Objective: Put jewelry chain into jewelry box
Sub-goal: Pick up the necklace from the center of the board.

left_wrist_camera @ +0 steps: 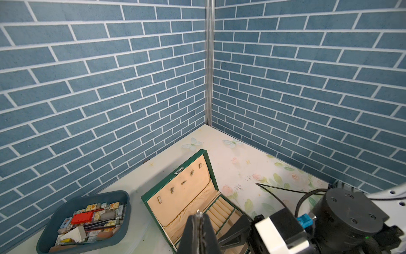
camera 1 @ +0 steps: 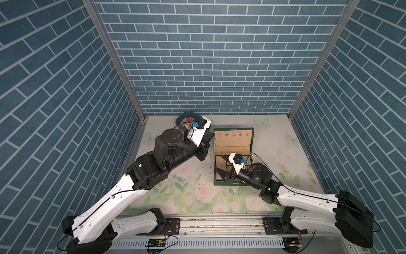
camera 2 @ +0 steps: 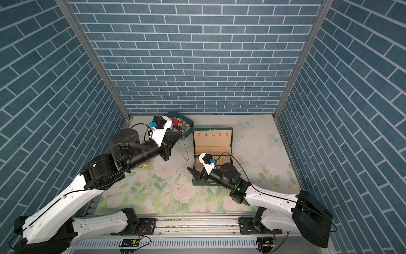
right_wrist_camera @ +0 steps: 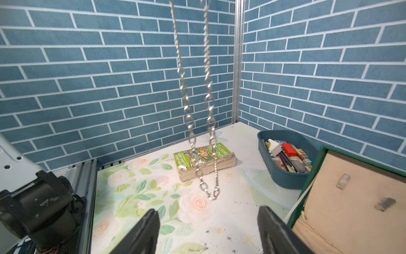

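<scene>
My left gripper (camera 2: pixel 179 136) is pressed shut on the top of the jewelry chain (camera 2: pixel 185 150), raised above the table (camera 2: pixel 252 140) just off the hinged-lid side corner of the jewelry box (camera 1: pixel 232 158). In my left wrist view the two fingers (left_wrist_camera: pixel 198 231) meet with a small metal link pinched at their tips.

The chain hangs from that pinch as a doubled loop. In both top views it drops beside the box's outer wall, on the side facing the blue-grey bin (camera 2: pixel 186 127), not over any compartment. In my right wrist view both strands (right_wrist_camera: pixel 197 132) come down from above the frame and join in a low bend clear of the floral mat. I cannot tell whether the bend touches the box wall.

The box stands open, lid upright, with beige lining, ring rolls and divided trays exposed. No part of the chain lies inside it.

My right gripper (camera 1: pixel 220 163) is spread wide and holds nothing. It sits well above the box's front compartments, pointing toward the hanging chain, with the loop ahead of its fingertips (right_wrist_camera: pixel 145 228) and apart from them.

A green-covered book (right_wrist_camera: pixel 204 160) lies on the table beyond the chain, near the bin.
</scene>
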Robot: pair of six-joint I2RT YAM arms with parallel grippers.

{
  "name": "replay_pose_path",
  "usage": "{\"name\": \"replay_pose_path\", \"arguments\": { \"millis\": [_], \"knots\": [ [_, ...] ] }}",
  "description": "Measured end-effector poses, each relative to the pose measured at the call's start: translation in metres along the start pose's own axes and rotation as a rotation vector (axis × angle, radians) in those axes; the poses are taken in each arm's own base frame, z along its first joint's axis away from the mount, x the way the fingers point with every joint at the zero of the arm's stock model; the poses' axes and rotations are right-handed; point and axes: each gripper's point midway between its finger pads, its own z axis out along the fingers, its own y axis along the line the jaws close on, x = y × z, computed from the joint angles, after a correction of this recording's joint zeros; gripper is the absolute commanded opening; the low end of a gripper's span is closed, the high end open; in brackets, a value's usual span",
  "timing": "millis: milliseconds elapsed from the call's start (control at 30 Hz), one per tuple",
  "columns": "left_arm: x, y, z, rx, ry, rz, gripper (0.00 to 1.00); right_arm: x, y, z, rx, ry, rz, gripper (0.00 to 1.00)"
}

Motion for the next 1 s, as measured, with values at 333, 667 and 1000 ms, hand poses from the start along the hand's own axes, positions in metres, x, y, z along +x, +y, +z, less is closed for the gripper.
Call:
{"name": "replay_pose_path", "arguments": {
  "millis": [333,667,1000],
  "knots": [
    [-0.015,-0.002,-0.007,0.015,-0.036,0.013,0.0,0.005,0.0,0.013,-0.007,0.021,-0.027,0.72],
    [-0.019,-0.003,-0.008,0.02,-0.044,0.016,0.0,0.0,0.009,0.024,-0.063,-0.003,-0.03,0.66],
    [-0.021,-0.004,-0.009,0.026,-0.049,0.015,0.0,-0.01,0.013,0.028,-0.083,-0.032,-0.034,0.62]
  ]
}}
